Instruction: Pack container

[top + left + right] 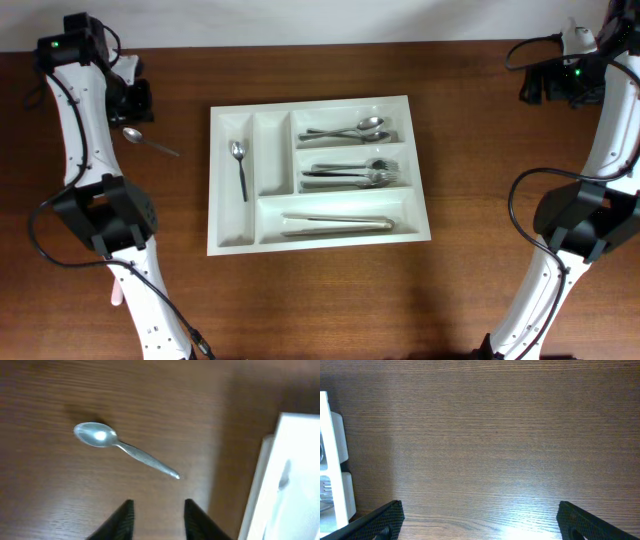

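One white tray (215, 180) in the middle of the wooden worktop (320, 300), well apart from both arms. Five compartments inside: two narrow upright ones on the left, three long ones on the right, stacked from near to far.

Cutlery, counted by place:
- One small spoon (239, 160) in the leftmost upright compartment, bowl toward the far end.
- Two larger spoons (345, 131) in the far long compartment, bowls to the right.
- Forks (350, 172) in the middle long compartment, prongs to the right; at least two, exact count hard to tell.
- Long slim metal pieces (335, 222) in the near long compartment, seemingly two, kind not clear.
- One loose spoon (125, 450) on the bare wood left of the tray, near it but not touching, bowl to the left and far, handle angled to the right and near.

Two arms: the left arm (75, 150) along the left side, the right arm (610, 150) along the right side.

Left fingers (138, 100) at the far left, just beside the loose spoon. Parted by a modest gap, with bare wood between them. Pinching nothing, and clear of the spoon.

Right fingers (540, 85) at the far right, well apart from the tray. Spread wide over bare wood, holding nothing and touching no cutlery. Only the tray's right edge at the left border of the right wrist view.
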Tool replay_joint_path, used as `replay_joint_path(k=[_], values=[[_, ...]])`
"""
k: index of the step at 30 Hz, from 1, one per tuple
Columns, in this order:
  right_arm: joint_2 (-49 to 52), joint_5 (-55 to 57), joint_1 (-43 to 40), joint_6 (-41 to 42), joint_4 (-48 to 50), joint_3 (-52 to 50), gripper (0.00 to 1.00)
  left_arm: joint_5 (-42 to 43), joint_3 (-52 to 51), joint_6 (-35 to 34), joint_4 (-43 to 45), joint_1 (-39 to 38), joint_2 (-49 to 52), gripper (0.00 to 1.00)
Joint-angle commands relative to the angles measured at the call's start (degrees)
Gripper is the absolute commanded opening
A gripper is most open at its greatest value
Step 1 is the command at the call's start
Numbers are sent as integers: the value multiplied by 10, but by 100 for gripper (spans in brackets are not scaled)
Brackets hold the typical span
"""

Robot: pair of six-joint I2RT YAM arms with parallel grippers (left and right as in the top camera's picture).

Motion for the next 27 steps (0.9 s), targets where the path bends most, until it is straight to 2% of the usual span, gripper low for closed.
replay_joint_path(k=[1, 7, 17, 27], values=[[-8, 1, -3, 1, 2, -3, 99, -21, 9, -108, 13, 13, 15, 39], [-8, 1, -3, 1, 2, -3, 99, -22, 9, -228, 22, 24, 54, 39], [-8, 1, -3, 1, 2, -3, 99, -23, 9, -342, 58, 31, 86, 41], [-8, 1, -3, 1, 2, -3, 99, -31, 9, -361, 70, 39, 86, 41]])
